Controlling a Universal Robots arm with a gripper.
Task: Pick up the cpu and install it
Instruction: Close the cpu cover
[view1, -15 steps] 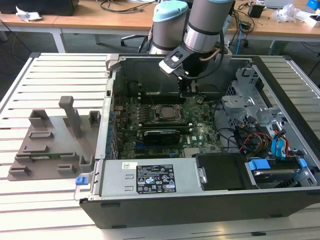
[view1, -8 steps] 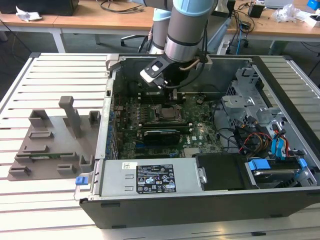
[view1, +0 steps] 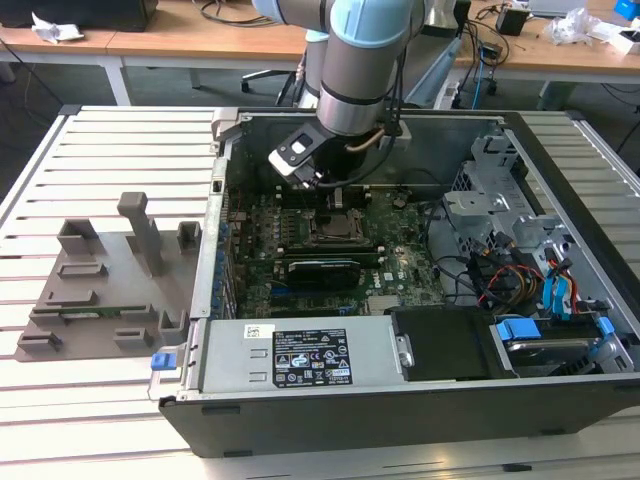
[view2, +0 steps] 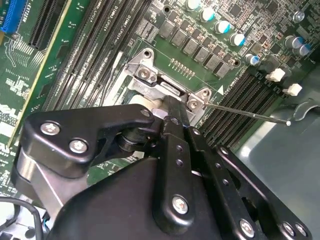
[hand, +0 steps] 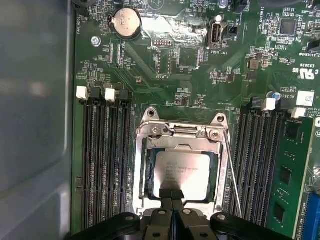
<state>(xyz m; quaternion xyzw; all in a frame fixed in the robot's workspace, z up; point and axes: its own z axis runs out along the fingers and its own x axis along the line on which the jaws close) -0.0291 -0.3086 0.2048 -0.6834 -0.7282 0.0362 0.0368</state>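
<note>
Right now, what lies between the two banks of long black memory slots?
In the first wrist view, the silver metal socket frame, with the pale silver square cpu inside it.

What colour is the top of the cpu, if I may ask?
The cpu top is pale silver, clearest in the first wrist view.

The pale blue and silver arm (view1: 362, 45) reaches down from the top of the exterior view, its wrist (view1: 345, 118) pointing almost straight downward. The black gripper (hand: 172, 193) hangs below the wrist, its linkage bars folded inward in both wrist views. Its two narrow fingers (hand: 166, 198) press together tip to tip, with just a thin seam between them.
</note>
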